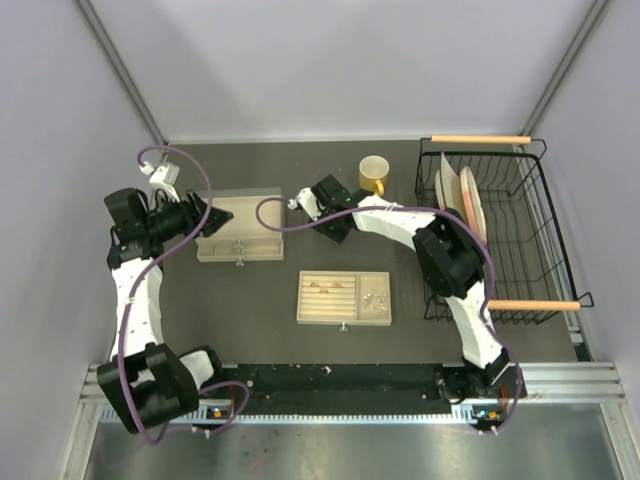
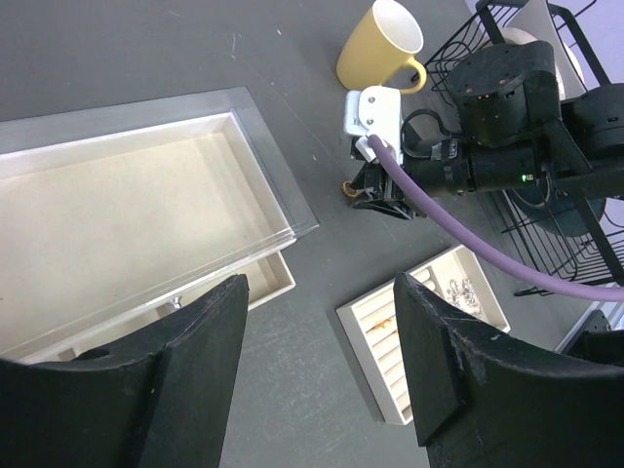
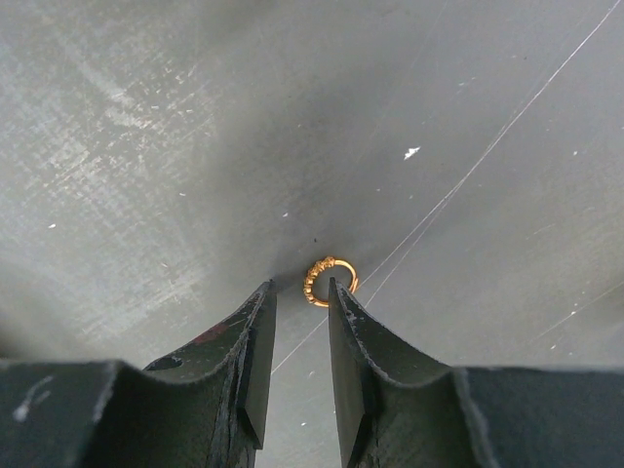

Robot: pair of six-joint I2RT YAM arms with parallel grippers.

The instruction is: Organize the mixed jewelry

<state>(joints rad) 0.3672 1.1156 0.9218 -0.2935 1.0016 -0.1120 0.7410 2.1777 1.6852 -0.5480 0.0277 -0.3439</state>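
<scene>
A tiny gold ring lies on the dark table just past my right gripper's fingertips, touching the right one. That gripper is narrowly open and low over the table, left of the yellow mug. The cream slotted tray holds a few gold rings in its slots and a silvery cluster in its right compartment. My left gripper is open and empty, raised by the left end of the clear-lidded box. It also shows in the top view.
A black wire dish rack with plates stands at the right. The mug sits at the back, close to the right arm. The lidded box has a lower drawer slightly pulled out. The purple cable trails off the right wrist.
</scene>
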